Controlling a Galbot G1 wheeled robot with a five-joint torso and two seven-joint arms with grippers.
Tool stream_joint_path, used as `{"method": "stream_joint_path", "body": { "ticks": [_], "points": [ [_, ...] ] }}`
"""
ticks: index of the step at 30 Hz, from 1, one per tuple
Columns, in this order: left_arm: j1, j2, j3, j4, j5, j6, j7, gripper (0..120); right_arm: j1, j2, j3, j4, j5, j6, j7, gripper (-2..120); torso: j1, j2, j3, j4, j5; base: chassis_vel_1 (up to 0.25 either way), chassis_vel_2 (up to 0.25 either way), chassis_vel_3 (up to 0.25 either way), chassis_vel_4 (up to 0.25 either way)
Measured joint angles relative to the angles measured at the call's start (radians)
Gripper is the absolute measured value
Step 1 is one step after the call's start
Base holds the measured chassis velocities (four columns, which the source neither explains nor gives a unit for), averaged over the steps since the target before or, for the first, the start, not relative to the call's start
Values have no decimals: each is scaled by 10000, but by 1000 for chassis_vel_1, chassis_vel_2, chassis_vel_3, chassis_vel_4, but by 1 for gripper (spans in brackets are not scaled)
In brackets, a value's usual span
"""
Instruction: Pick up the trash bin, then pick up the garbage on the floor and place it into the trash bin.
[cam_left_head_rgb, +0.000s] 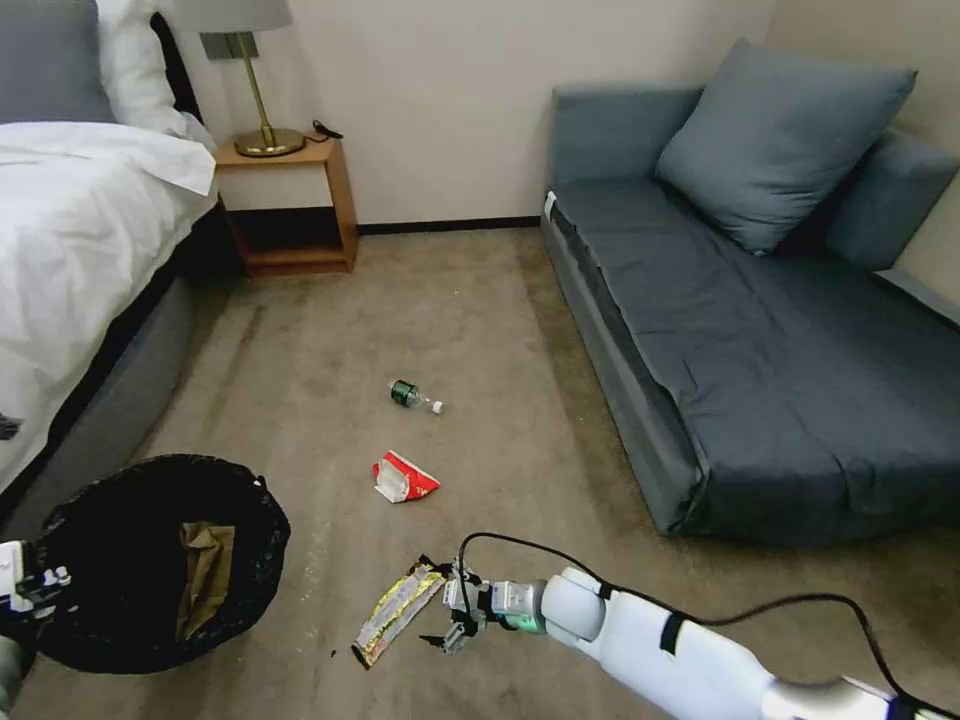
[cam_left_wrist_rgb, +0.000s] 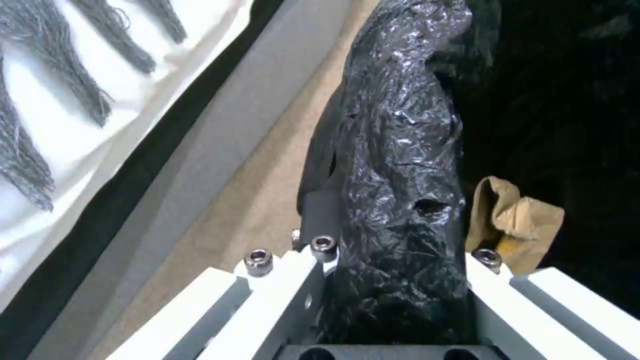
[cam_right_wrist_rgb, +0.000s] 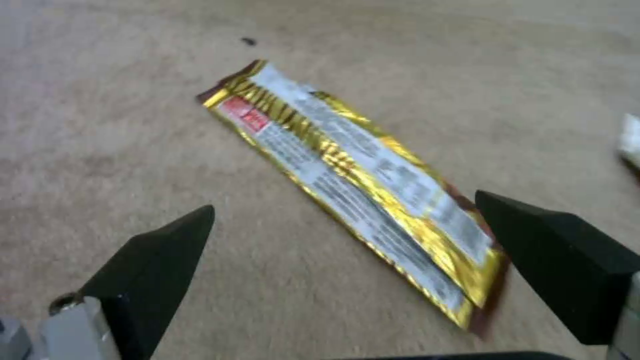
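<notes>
**Wrapper between spread fingers; bin held at rim**

Right gripper (cam_left_head_rgb: 437, 600) sits low over the carpet (cam_left_head_rgb: 480, 320), fingers (cam_right_wrist_rgb: 157, 255) spread wide, the near end of the long yellow-silver wrapper (cam_left_head_rgb: 397, 612) lying flat between them and untouched. Left gripper (cam_left_wrist_rgb: 393, 280) is clamped on the bagged rim of the trash bin (cam_left_head_rgb: 150, 560), beside the bed (cam_left_head_rgb: 80, 230). Brown crumpled paper bag (cam_left_head_rgb: 205, 575) lies inside the black liner. Red-and-white crumpled packet (cam_left_head_rgb: 404, 477) and clear bottle (cam_left_head_rgb: 412, 395), green label and white cap, lie on the carpet farther out, between bed and sofa (cam_left_head_rgb: 760, 330).
</notes>
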Motion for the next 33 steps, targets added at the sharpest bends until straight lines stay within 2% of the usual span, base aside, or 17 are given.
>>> {"method": "stream_joint_path", "body": {
  "ticks": [3,12,18,22,23,28,29,32,33],
  "points": [
    [9,-48,40,-114,0,28,3,2,239,573,-5,-638,-26,136,-296,100,0,0,0,0,0,0,0,0,0],
    [33,60,-87,-176,-88,44,47,2,426,1566,191,-1707,-191,238,-529,99,0,0,0,0,0,0,0,0,0],
    [65,94,-247,-212,-196,46,67,2,399,1975,479,-2240,-589,416,-593,96,0,0,0,-1,1,0,0,0,0],
    [96,175,-380,-168,-304,46,85,2,461,2230,630,-2792,-1036,554,-787,80,0,0,0,0,1,0,0,0,0],
    [96,175,-380,-168,-304,46,85,2,461,2230,630,-2792,-1036,554,-787,80,0,0,0,0,1,0,0,0,0],
    [150,197,-466,-118,-361,46,111,2,541,2534,844,-3490,-1508,731,-889,57,0,0,0,-1,1,0,0,0,0],
    [150,197,-466,-118,-361,46,111,2,541,2534,844,-3490,-1508,731,-889,57,0,0,0,-1,1,0,0,0,0],
    [159,194,-507,-118,-362,47,114,2,571,2570,870,-3590,-1582,755,-923,44,0,0,-1,0,1,0,0,0,0],
    [159,194,-507,-118,-362,47,114,2,571,2570,870,-3590,-1582,755,-923,44,0,0,-1,0,1,0,0,0,0]
  ]
}}
